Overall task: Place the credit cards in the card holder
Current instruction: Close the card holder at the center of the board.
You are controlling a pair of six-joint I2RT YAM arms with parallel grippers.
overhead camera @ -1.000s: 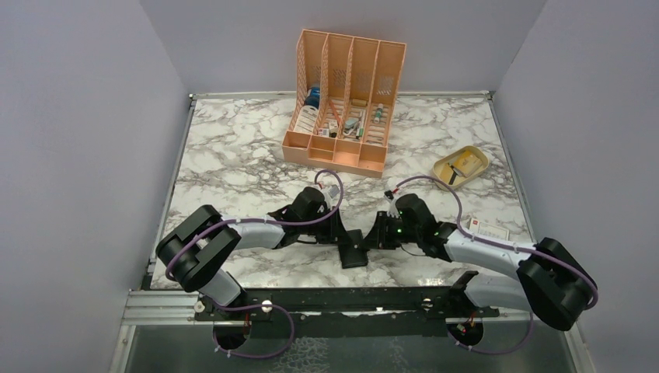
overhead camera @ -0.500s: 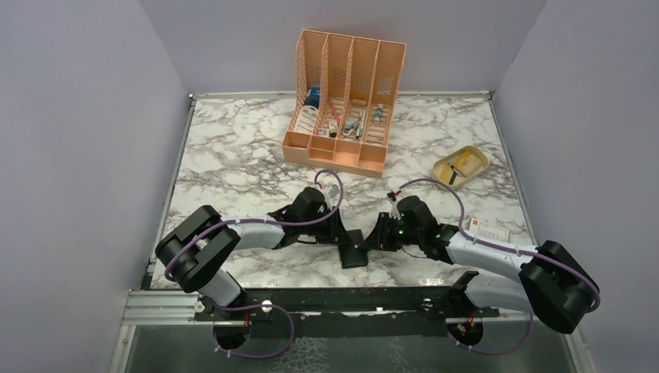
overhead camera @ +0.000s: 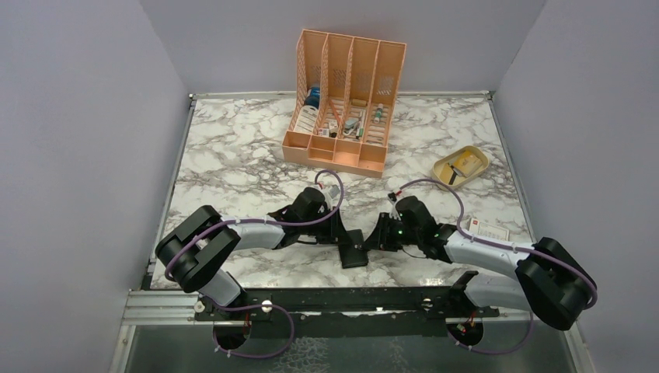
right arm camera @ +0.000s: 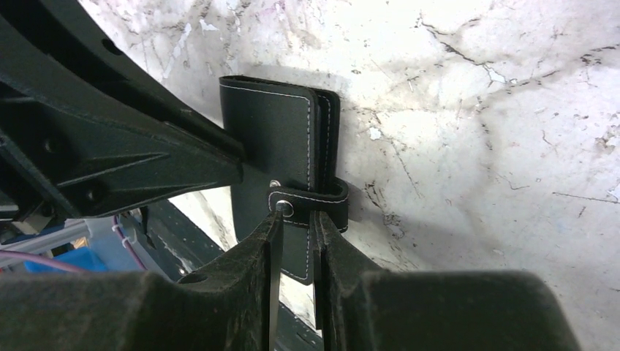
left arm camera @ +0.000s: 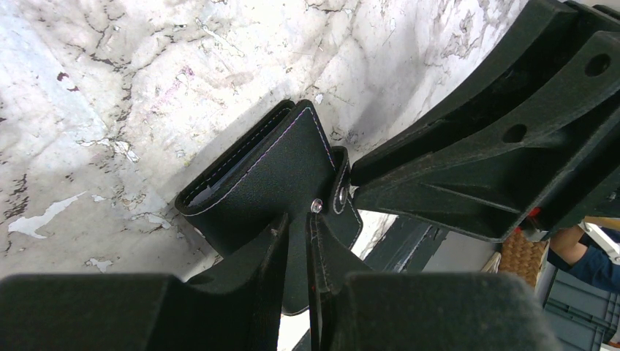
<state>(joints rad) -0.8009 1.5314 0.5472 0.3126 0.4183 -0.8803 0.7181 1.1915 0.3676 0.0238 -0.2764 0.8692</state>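
Note:
The black card holder (overhead camera: 354, 251) lies folded on the marble near the front edge, between both grippers. My left gripper (overhead camera: 342, 238) rests slightly open on its cover. In the left wrist view (left arm camera: 307, 238) the fingers rest on the leather just below the snap button (left arm camera: 316, 208). My right gripper (overhead camera: 374, 237) is shut on the card holder's other side, at the snap-button tab (right arm camera: 314, 197). The holder's cover (right arm camera: 267, 135) faces the right wrist camera. A whitish card with red marks (overhead camera: 489, 230) lies on the table to the right, behind my right arm. No dark cards show.
A tall orange slotted organizer (overhead camera: 346, 101) stands at the back centre. A beige oval dish (overhead camera: 460, 165) with small items sits at the right. The table's front edge and black rail (overhead camera: 350, 299) run just below the card holder.
The right arm has shifted very slightly. Both grippers stay on the card holder, which has barely moved.

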